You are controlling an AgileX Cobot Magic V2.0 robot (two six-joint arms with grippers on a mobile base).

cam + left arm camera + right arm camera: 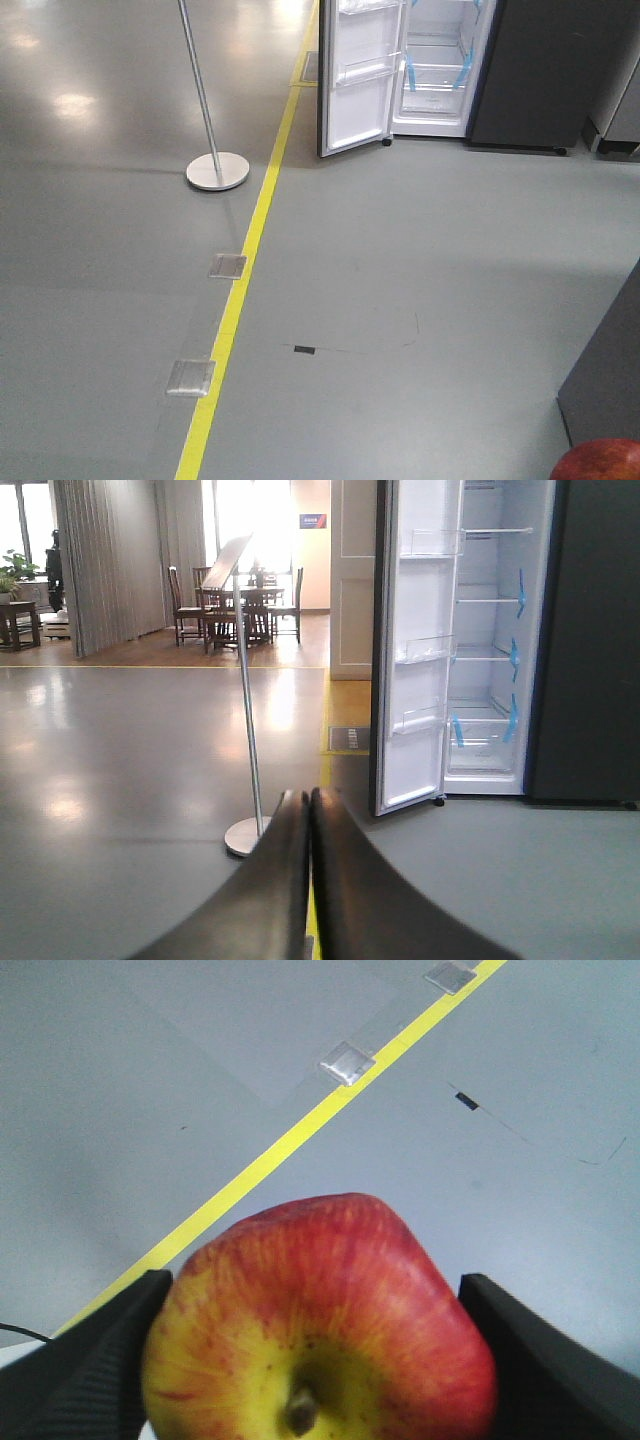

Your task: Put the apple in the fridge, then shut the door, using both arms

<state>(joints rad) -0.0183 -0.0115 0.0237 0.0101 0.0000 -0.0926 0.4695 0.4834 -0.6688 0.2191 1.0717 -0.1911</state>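
The red and yellow apple (320,1320) fills the right wrist view, clamped between the black fingers (90,1360) of my right gripper (318,1345). Its red top also shows at the bottom right of the front view (600,462). The dark fridge (545,75) stands far ahead with its white interior (440,60) showing. Its door (358,75) is swung wide open to the left, white inner face and clear bins toward me. In the left wrist view the fridge (490,650) and door (415,650) are ahead to the right. My left gripper (308,798) is shut and empty.
A metal pole on a round base (217,170) stands left of the door. A yellow floor line (245,260) runs toward the fridge, with metal floor plates (190,377) beside it. A dark panel (605,370) rises at the right edge. Grey floor lies between me and the fridge.
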